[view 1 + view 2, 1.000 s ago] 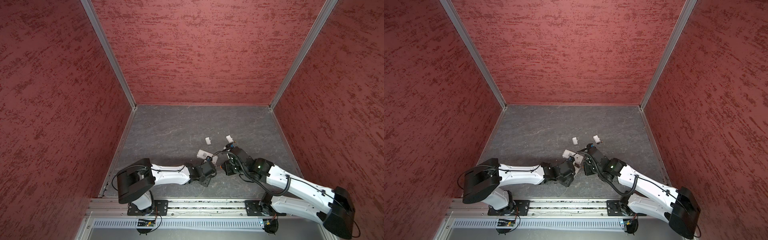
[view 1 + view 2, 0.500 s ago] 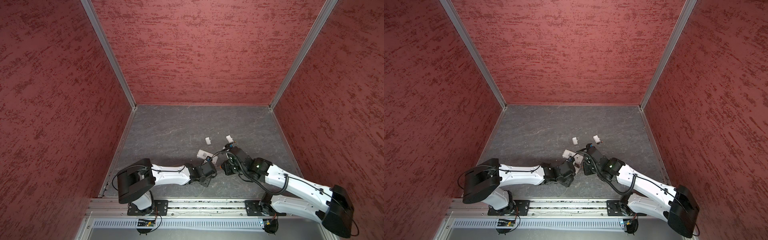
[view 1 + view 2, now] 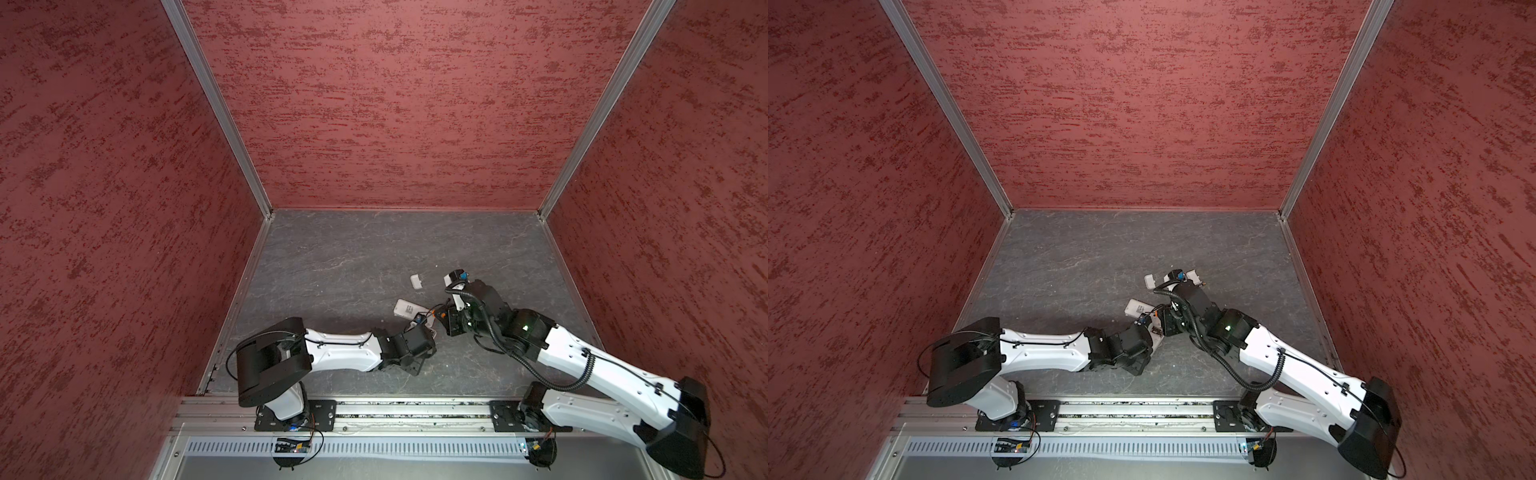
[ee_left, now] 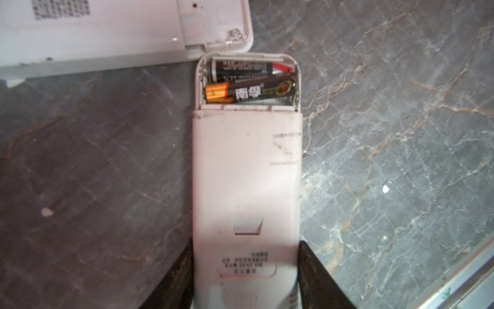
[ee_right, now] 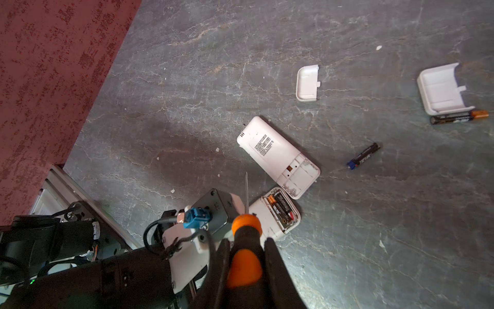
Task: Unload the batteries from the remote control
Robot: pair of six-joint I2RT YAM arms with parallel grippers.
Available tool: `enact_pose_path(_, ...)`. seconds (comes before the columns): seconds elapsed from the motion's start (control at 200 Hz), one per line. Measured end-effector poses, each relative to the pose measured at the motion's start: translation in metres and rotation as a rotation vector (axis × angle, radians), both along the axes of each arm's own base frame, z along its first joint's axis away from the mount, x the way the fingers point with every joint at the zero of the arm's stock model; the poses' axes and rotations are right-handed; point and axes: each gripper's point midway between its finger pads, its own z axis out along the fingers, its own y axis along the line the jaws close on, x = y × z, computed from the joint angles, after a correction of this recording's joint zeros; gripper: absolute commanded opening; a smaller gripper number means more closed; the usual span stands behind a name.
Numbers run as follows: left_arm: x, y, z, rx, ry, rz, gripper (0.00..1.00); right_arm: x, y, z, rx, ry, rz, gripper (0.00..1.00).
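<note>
My left gripper (image 4: 246,258) is shut on the white remote control (image 4: 246,174), one finger on each long side. The remote lies back up on the floor with its compartment open. Two dark batteries (image 4: 251,91) sit in the compartment, the nearer one tilted. My right gripper (image 5: 246,244) is shut on an orange-and-black screwdriver (image 5: 244,232). The screwdriver's thin blade (image 5: 246,192) points past the remote (image 5: 270,219), beside the batteries (image 5: 280,207). In both top views the grippers (image 3: 428,328) (image 3: 1158,326) meet near the floor's middle front.
A second white remote (image 5: 278,155) with an empty compartment lies just beyond, touching the held one's end. Two loose batteries (image 5: 363,159) (image 5: 459,117) and two white covers (image 5: 307,83) (image 5: 442,91) lie farther out. Red walls enclose the grey floor (image 3: 353,257).
The right arm has risen and moved toward the back. Both grips are unchanged.
</note>
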Motion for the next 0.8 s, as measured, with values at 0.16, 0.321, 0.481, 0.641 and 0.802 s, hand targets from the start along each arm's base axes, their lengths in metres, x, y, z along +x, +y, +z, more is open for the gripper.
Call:
enact_pose_path(0.16,0.0,0.0,0.0,0.0,0.0,0.0,0.32,0.001,-0.005,-0.007,-0.036,0.009,-0.017,0.0)
enact_pose_path(0.321,0.0,0.0,0.0,0.0,0.0,-0.001,0.32,-0.009,-0.016,-0.02,-0.09,0.06,-0.019,0.0)
enact_pose_path(0.481,0.0,0.0,0.0,0.0,0.0,0.0,0.32,-0.022,-0.03,-0.032,-0.128,0.114,-0.026,0.0)
enact_pose_path(0.641,0.0,0.0,0.0,0.001,0.0,0.0,0.32,-0.029,-0.033,-0.04,-0.142,0.15,-0.021,0.0)
enact_pose_path(0.802,0.0,0.0,0.0,0.001,0.0,0.0,0.32,-0.031,-0.033,-0.049,-0.163,0.177,-0.016,0.0)
